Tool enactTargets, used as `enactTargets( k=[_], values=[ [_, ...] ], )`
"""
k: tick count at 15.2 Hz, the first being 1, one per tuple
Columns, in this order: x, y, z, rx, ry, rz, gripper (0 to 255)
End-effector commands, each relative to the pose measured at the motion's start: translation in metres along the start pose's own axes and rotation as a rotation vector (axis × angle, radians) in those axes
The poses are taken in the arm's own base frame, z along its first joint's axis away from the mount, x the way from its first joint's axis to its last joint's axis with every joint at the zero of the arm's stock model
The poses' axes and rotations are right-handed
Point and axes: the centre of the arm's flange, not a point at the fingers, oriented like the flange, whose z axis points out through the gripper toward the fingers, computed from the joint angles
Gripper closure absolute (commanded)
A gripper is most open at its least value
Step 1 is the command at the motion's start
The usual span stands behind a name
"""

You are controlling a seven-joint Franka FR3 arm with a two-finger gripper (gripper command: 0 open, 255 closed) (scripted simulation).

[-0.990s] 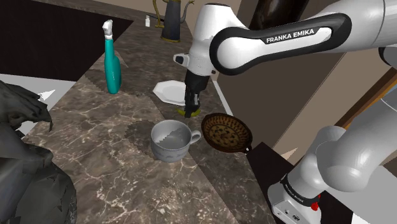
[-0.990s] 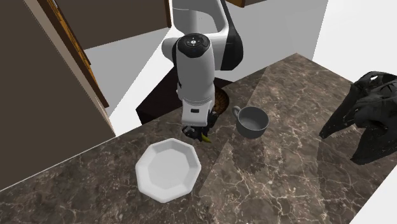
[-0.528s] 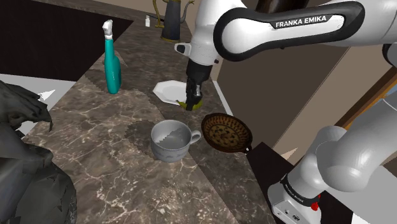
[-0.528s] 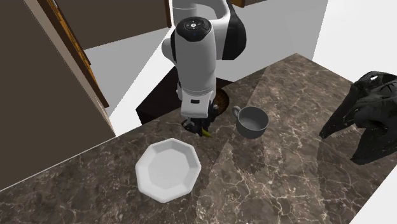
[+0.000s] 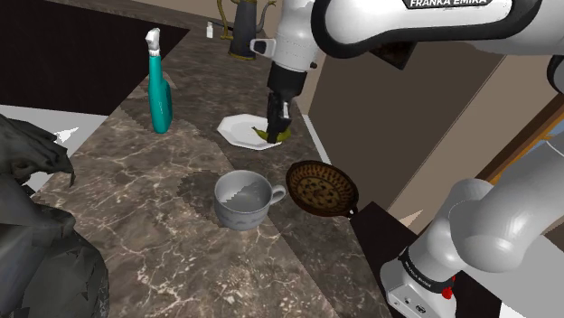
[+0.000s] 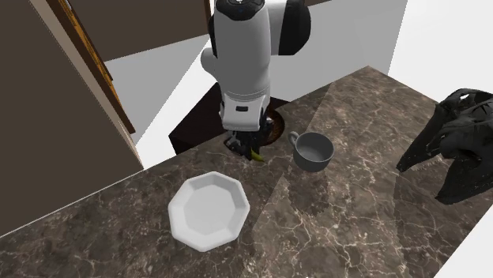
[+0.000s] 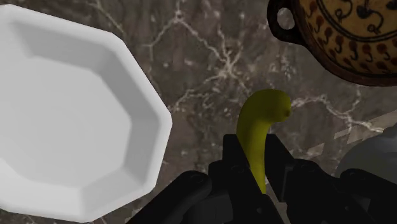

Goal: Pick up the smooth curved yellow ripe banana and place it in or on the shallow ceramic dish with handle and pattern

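Slippage is looming as your first worry: the gripper [image 7: 254, 159] is clamping its two black fingers around the middle of the banana [image 7: 262, 118], so the yellow-green fruit is jutting out on both sides of the fingers, hanging above the tabletop [image 7: 203, 70], and it is likely to pivot or slide free if you are swinging the arm sharply. Just past the banana's tip, the brown patterned dish [image 7: 337, 44] is lying empty with a loop handle on its rim. If you are descending too low, a jutting end is going to strike that rim and shove the dish, which is sitting near the tabletop's edge in the shoulder view. On the gripper's other side the white plate [image 7: 70, 108] is lying just as close, so an early release is risking the wrong dish or the bare stone between them. A curved fruit is also apt to roll out over so shallow a rim. The grey cup [image 5: 242, 199] is standing just beside the dish, where a wide sweep is risking a clip. The wrist view is giving you the grasp itself. The shoulder view is adding the whole dish, plus the teal bottle [image 5: 160, 90] and dark pitcher [image 5: 242, 32] farther off, while in the second exterior view the arm is covering most of the dish.
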Motion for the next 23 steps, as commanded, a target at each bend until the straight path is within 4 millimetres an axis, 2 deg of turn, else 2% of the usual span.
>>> enactTargets(
  k=[1, 7, 20, 23],
  values=[
    [0.0, 0.0, -0.011, 0.0, 0.0, 0.0, 255],
    [0.002, -0.001, -0.041, 0.0, 0.0, 0.0, 255],
    [-0.125, -0.116, -0.039, 0.0, 0.0, 0.0, 255],
    [-0.126, -0.116, -0.023, 0.0, 0.0, 0.0, 255]
  ],
)
